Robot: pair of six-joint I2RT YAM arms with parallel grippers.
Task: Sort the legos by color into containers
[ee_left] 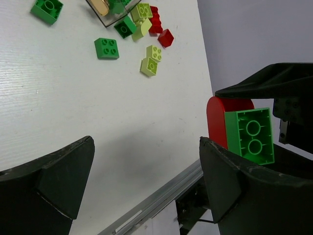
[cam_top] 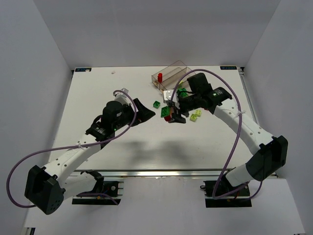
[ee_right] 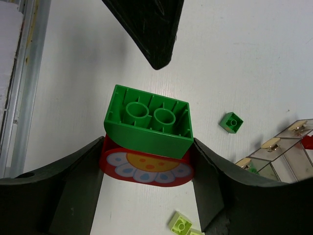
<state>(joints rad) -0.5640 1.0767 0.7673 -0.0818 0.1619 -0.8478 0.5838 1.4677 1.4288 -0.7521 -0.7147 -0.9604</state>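
Observation:
My right gripper (cam_top: 173,115) (ee_right: 147,149) is shut on a dark green brick (ee_right: 149,120) stuck to a red brick with a flower print (ee_right: 146,169), and holds them above the table. In the left wrist view that pair (ee_left: 249,134) hangs just past my right-hand finger. My left gripper (cam_top: 145,111) (ee_left: 146,176) is open and empty, close to the left of the held pair. The clear tray (cam_top: 172,72) stands behind, with a red brick (cam_top: 160,77) in it. Loose green (cam_top: 156,104), lime (cam_top: 196,115) and red (ee_left: 165,37) bricks lie near the tray.
The tray's compartments also show in the right wrist view (ee_right: 286,144), with a small green brick (ee_right: 231,122) in front of them. A lime brick (ee_right: 180,223) lies below the held pair. The table's metal front edge (ee_left: 161,196) runs under my left gripper.

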